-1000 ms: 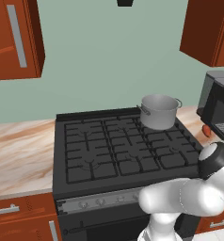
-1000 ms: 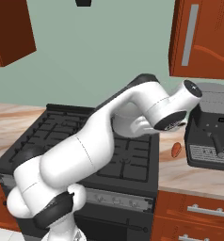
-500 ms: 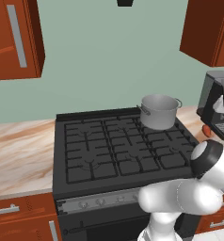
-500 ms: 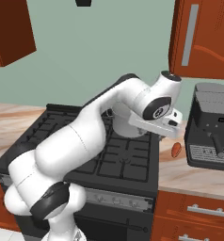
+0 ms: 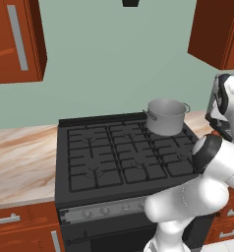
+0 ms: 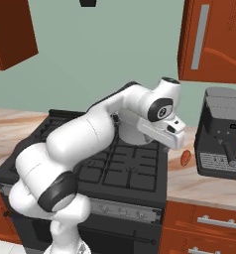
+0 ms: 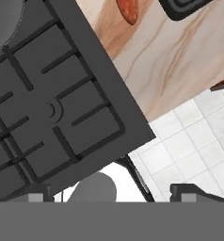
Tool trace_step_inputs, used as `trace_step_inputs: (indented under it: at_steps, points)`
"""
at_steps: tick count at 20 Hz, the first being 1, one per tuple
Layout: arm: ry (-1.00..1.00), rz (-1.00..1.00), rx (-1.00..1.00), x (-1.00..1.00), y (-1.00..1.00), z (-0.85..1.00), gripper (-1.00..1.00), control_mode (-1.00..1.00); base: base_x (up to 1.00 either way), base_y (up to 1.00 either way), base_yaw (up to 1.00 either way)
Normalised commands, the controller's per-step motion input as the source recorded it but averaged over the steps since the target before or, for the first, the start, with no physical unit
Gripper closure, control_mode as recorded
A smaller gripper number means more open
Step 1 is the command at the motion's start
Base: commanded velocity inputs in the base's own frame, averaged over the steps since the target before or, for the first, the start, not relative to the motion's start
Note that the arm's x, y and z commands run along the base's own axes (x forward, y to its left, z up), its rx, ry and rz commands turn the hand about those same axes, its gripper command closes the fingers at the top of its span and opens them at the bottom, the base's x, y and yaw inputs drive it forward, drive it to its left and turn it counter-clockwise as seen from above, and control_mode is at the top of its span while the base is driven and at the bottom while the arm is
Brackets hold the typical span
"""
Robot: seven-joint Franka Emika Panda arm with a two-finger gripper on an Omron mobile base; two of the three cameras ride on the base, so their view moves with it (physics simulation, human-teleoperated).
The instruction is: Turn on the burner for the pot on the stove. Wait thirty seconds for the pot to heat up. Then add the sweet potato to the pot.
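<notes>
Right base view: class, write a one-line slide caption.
White arm reaches over the stove, hiding most of the pot; sweet potato lies on the counter beside the coffee machine.

Silver pot [image 5: 166, 116] upright, stove [image 5: 124, 157] back-right grate; orange sweet potato [image 6: 185, 157] on counter beside stove.

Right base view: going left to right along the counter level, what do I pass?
Marble counter → stove → pot, partly behind the arm → sweet potato → black coffee machine.
</notes>
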Motion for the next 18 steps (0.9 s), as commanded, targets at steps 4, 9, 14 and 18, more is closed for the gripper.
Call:
trace_step_inputs:
  at_steps: [4, 9, 14, 18]
  points:
    - [0.12, -0.32, 0.0, 0.42, -0.09, -0.28, -1.0, -1.0, 0.0, 0.0, 0.0]
    - [0.13, -0.31, 0.0, 0.37, -0.38, -0.31, -1.0, -1.0, 0.0, 0.0, 0.0]
    - [0.11, -0.26, 0.0, 0.27, -0.53, -0.35, -1.0, -1.0, 0.0, 0.0, 0.0]
    - [0.09, -0.22, 0.0, 0.37, -0.39, -0.2, -1.0, -1.0, 0.0, 0.0, 0.0]
